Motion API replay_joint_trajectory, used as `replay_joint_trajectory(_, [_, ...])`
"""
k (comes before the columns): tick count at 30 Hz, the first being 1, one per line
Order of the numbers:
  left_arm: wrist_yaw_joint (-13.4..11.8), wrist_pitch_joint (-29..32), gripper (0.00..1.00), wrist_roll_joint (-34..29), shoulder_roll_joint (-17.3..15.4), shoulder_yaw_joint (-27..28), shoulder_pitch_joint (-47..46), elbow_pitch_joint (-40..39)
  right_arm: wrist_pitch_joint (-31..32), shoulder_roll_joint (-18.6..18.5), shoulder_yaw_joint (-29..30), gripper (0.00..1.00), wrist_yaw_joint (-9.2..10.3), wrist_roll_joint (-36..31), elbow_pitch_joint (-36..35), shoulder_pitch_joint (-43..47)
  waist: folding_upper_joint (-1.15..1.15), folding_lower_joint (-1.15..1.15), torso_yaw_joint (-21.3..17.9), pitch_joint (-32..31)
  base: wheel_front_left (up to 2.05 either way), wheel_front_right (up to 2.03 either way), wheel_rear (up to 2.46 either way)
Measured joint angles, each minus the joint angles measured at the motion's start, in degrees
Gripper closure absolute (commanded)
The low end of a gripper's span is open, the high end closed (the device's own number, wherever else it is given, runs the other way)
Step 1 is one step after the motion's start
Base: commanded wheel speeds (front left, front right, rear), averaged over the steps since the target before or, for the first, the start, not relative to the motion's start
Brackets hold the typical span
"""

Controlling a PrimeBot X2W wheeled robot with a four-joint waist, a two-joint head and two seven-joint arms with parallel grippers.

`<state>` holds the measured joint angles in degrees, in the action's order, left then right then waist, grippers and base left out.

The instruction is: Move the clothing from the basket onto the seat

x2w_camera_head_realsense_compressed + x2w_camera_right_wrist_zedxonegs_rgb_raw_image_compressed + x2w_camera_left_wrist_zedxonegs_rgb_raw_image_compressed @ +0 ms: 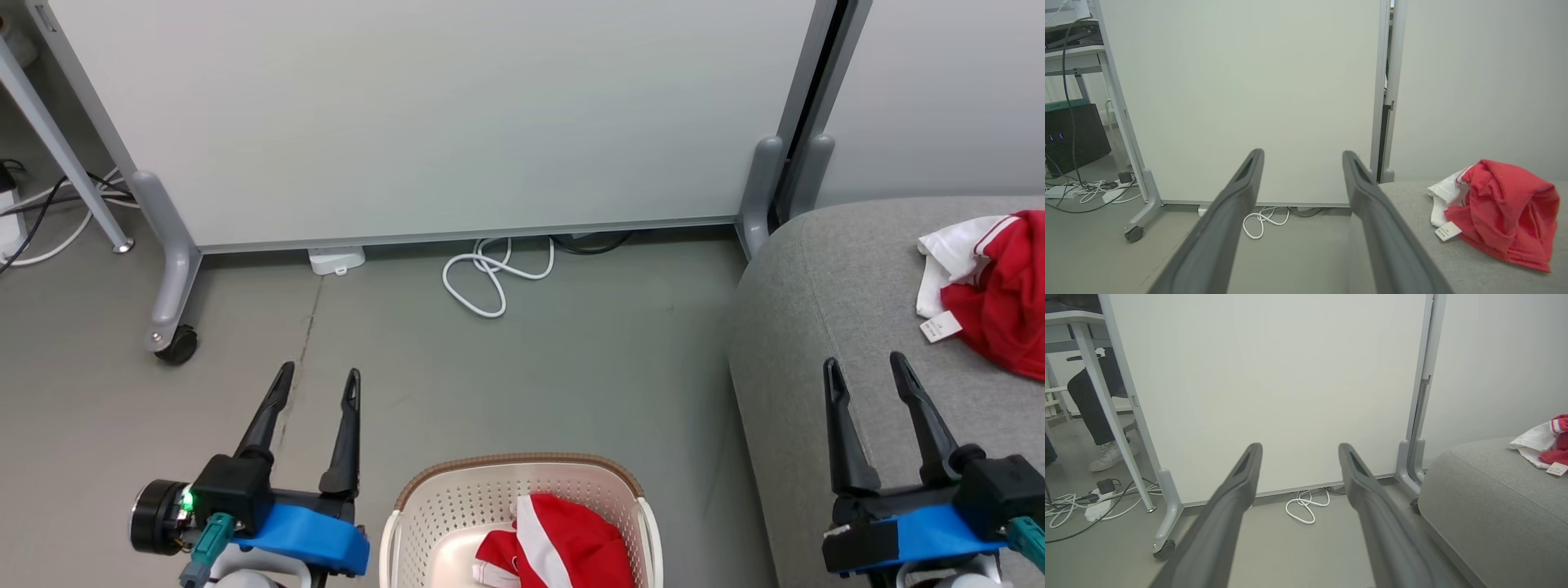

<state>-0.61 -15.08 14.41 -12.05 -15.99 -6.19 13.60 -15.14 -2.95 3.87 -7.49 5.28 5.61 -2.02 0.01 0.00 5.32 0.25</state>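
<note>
Stood between transfers, left gripper (319, 371) and right gripper (864, 360) spread wide, empty — likely needed next a dip into the basket (522, 460) for the remaining garment (571, 539).

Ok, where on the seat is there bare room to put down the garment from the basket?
Bare grey runs across the seat from its rounded left edge to the red garment, and forward near the open right gripper. Its right side is crowded by that garment and its white tag.
</note>
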Motion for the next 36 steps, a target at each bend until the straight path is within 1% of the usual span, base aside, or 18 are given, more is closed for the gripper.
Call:
replay_joint_trajectory(11, [1.6,0.0,0.00,-2.1,1.0,4.2,2.9,-0.9,0.0,0.0,0.8,0.00,0.00,0.9,-0.2,2.6,0.00,0.00,-0.2,-1.5,0.00,0.00,0.00])
replay_joint_trajectory(17, [1.8,0.0,0.00,-3.2,1.9,5.7,4.3,-1.3,0.0,0.0,0.3,0.00,0.00,1.3,0.0,3.4,0.00,0.00,-0.6,-1.9,0.00,0.00,0.00])
replay_joint_trajectory(23, [2.4,0.0,0.00,-4.0,2.9,6.8,4.9,-1.4,0.0,0.0,0.1,0.00,0.00,1.4,0.5,3.4,0.00,0.00,-1.0,-2.1,0.00,0.00,0.00])
replay_joint_trajectory(36, [3.8,0.0,0.00,-5.4,4.0,8.7,4.9,-1.3,0.0,0.0,0.2,0.00,0.00,1.4,0.7,3.4,0.00,0.01,-1.3,-2.0,0.00,0.00,0.00])
